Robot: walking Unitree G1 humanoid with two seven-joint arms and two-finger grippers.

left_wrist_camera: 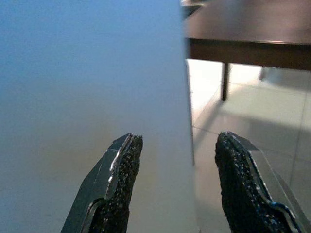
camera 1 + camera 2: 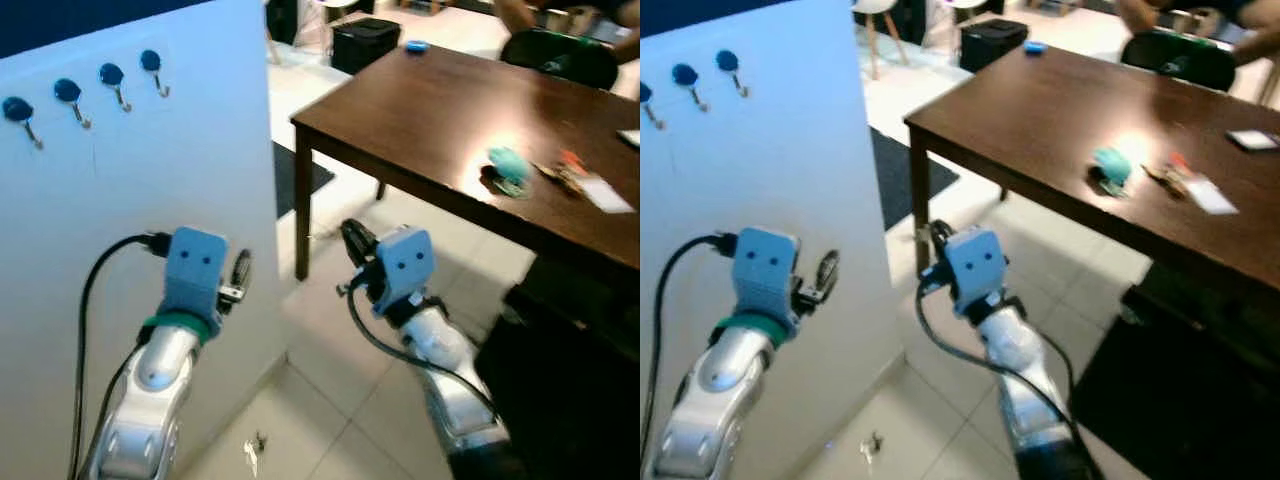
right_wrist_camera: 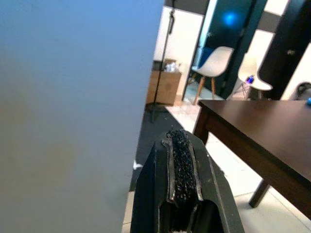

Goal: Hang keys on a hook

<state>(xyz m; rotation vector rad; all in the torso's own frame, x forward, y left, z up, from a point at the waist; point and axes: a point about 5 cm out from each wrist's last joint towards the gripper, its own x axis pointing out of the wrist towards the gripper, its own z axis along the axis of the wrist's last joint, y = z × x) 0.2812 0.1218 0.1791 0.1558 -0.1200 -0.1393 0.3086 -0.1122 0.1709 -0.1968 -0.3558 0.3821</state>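
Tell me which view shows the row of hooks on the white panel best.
The left eye view: four blue-capped hooks show along the top of the white panel. The right eye view cuts the row at its edge, leaving three. Both wrist views show the panel's bare face, with no hooks.

panel (image 2: 150,250) blocks left | table (image 2: 430,120) right | floor gap (image 2: 330,390) between

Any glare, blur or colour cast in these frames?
Left eye view: bright glare patch on the dark brown wooden table beside the teal object; overall soft motion blur. Right eye view: same glare, small items on the table smeared. Left wrist view: white board tinted blue, left pincer sharp. Right wrist view: right pincer sharp, background fairly clear.
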